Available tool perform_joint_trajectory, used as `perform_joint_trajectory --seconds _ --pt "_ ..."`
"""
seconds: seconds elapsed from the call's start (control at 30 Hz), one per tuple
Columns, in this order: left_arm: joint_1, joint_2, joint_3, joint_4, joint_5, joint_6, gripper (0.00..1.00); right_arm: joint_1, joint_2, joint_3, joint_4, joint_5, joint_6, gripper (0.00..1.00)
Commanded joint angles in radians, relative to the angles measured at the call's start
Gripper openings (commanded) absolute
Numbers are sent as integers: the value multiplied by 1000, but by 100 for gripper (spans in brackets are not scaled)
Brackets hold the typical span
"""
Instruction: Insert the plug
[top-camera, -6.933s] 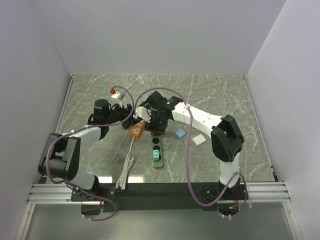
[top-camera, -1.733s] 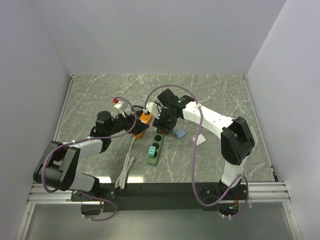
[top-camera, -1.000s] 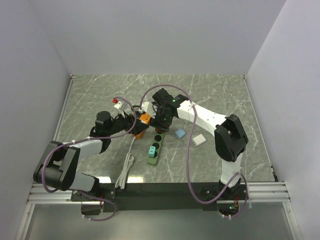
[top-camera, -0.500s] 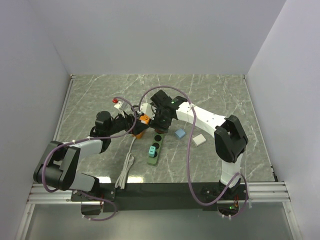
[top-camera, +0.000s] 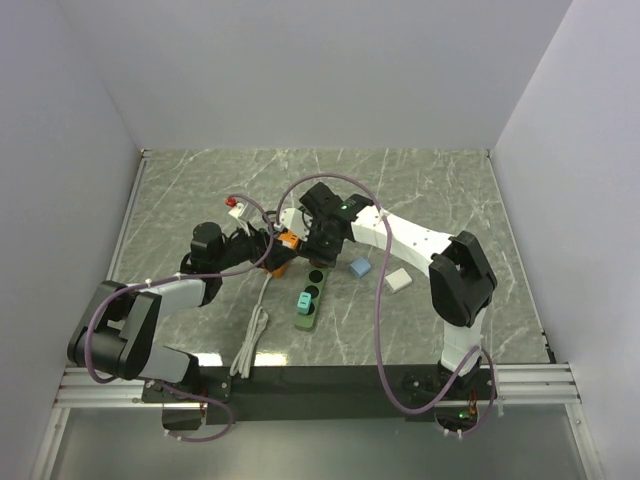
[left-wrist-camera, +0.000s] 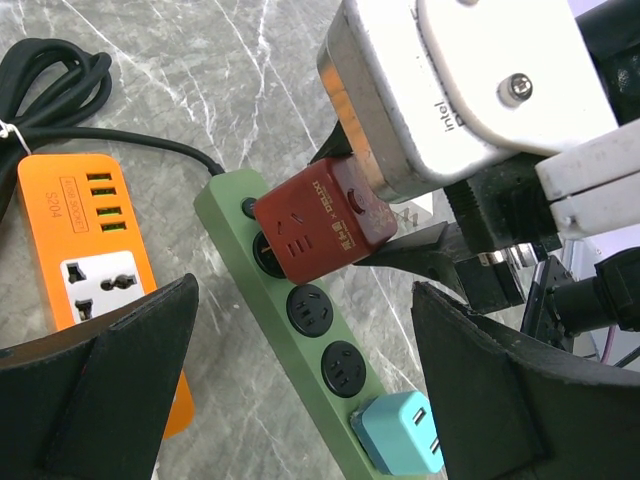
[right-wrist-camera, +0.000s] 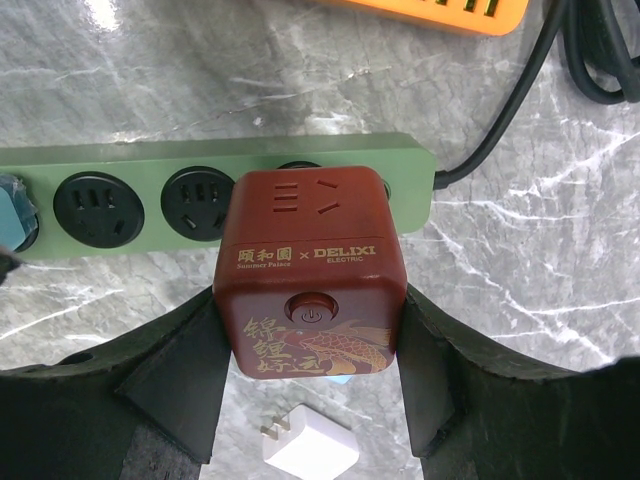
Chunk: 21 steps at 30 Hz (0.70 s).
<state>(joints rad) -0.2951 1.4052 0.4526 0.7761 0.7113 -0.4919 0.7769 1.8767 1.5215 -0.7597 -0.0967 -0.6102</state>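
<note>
My right gripper (right-wrist-camera: 310, 325) is shut on a dark red cube plug (right-wrist-camera: 310, 270) with a gold fish print. It holds the cube, tilted, over the socket nearest the cord end of the green power strip (right-wrist-camera: 130, 160); its prongs are hidden. In the left wrist view the cube (left-wrist-camera: 318, 222) covers that end socket of the strip (left-wrist-camera: 300, 350). My left gripper (left-wrist-camera: 305, 300) is open, its fingers wide apart above the strip, holding nothing. A teal plug (left-wrist-camera: 400, 447) sits in the strip's far socket. In the top view the strip (top-camera: 312, 283) lies at the centre.
An orange power strip (left-wrist-camera: 95, 260) with a white cord lies beside the green one. A white plug (right-wrist-camera: 310, 445) and a blue plug (top-camera: 360, 267) lie loose to the right. The white cable (top-camera: 255, 335) trails toward the near edge.
Over seven seconds the green strip has turned from straight to slanted and the left gripper has come over it. In the last two seconds the right gripper has shifted slightly left with the cube.
</note>
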Motion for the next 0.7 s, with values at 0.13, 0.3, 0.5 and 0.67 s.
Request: perform_joint_trajectory --seconds 0.13,0.3,0.5,0.67 --pt "5 -9 -8 58 33 -10 94 15 -28 -29 -61 22 24 0" --pt "5 -6 -9 61 34 -13 94 21 -36 -29 -58 20 24 0" --pt "5 -8 -9 68 40 -16 94 22 -42 -34 -63 34 27 0" --pt "5 -5 -9 72 48 -19 94 22 -39 -32 -69 45 29 0"
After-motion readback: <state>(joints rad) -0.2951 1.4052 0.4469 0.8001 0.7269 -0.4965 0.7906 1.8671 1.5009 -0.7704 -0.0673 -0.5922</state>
